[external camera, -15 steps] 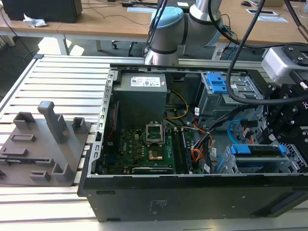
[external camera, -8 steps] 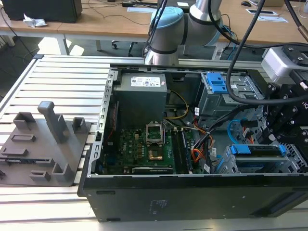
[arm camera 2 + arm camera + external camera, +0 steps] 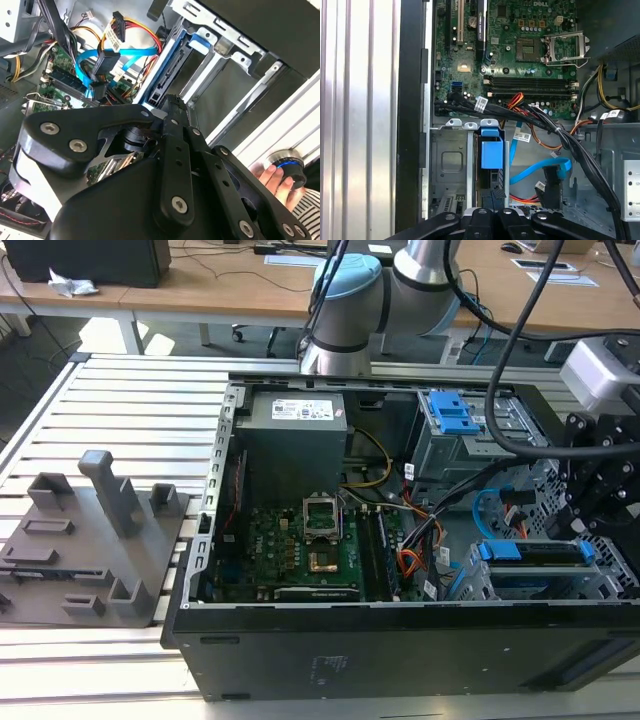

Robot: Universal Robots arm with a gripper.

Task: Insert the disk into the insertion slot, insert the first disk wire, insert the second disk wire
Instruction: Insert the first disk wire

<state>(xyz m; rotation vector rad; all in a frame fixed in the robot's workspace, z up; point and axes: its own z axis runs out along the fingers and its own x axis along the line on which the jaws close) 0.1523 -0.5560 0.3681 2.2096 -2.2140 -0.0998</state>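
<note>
Exterior view, from its left to its right: a grey moulded plastic fixture [image 3: 95,540] stood on the slatted aluminium surface [image 3: 130,390]. Beside it lay an open black computer case [image 3: 400,660] with a green motherboard [image 3: 300,540]. The blue-framed rectangular disk [image 3: 530,552] sat inside the silver-grey perforated sheet-metal insertion slot [image 3: 470,585]. In the second wrist view, the black tool [image 3: 174,105] pointed at the disk's end, close beside it. Blue flat wires with black plugs [image 3: 102,62] hung nearby, apart from the disk. The tool was pressed together.
</note>
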